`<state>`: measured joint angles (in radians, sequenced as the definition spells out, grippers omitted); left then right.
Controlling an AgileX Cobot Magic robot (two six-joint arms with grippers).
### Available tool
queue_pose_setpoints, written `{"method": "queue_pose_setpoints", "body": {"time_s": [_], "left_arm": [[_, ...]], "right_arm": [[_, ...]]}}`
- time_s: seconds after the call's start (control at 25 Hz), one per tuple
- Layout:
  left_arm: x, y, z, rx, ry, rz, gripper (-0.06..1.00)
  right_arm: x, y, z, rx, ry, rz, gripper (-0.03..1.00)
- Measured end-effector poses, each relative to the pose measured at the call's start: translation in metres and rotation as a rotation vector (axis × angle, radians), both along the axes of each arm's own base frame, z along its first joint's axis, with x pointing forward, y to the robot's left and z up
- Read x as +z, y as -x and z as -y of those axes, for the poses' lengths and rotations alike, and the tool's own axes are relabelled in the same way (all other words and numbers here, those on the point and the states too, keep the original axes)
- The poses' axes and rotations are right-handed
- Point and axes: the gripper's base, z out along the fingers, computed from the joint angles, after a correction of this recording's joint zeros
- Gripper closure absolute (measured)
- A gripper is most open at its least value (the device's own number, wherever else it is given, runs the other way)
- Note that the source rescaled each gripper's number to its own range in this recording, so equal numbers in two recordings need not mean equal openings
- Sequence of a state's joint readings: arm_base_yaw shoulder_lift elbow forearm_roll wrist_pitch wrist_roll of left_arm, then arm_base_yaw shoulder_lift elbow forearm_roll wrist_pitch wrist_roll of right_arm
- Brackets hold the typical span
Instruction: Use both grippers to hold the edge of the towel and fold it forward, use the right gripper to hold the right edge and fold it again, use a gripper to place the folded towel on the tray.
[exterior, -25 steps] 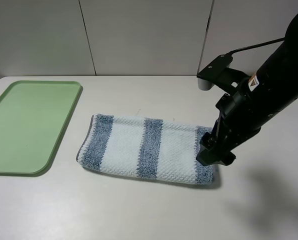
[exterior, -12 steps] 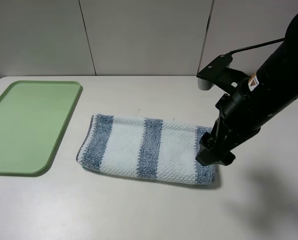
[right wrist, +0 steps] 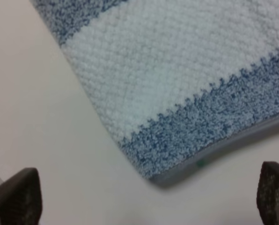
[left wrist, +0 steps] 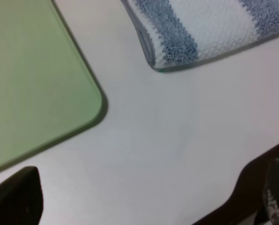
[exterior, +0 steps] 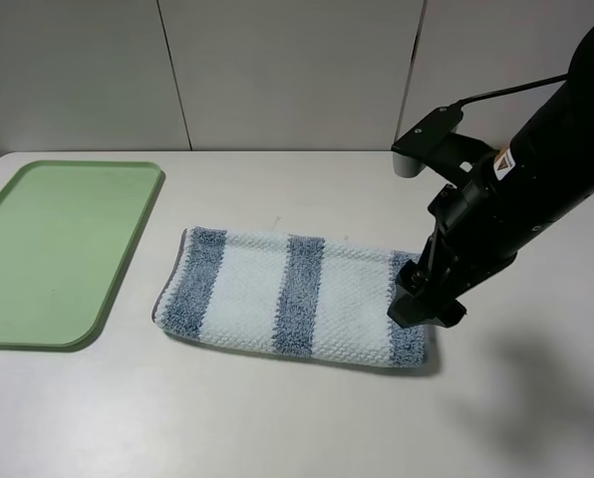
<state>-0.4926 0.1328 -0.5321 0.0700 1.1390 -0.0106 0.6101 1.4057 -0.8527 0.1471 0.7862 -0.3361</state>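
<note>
The right gripper, jaws wide and empty, straddles the once-folded towel's right edge beneath it, evidently positioned to pinch for the second fold.

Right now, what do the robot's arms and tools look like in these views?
The right arm is bulky and black, with a small orange label, a thin black cable and a black bracket above a grey cylinder. The right tool is black too. Of the left tool only dark fingers show.
</note>
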Motion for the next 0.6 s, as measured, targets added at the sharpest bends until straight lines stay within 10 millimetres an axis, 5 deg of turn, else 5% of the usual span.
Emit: {"method": "queue_pose_setpoints", "body": {"time_s": [0.32,0.6], "left_arm": [[0.0,0.008,-0.003,0.201,0.018,0.05,0.01],[-0.001,0.023,-0.003,0.412,0.037,0.136,0.01]], "right_arm": [[0.0,-0.001,0.0,-0.017,-0.009,0.004,-0.03],[0.002,-0.006,-0.003,-0.226,-0.094,-0.001,-0.03]]}}
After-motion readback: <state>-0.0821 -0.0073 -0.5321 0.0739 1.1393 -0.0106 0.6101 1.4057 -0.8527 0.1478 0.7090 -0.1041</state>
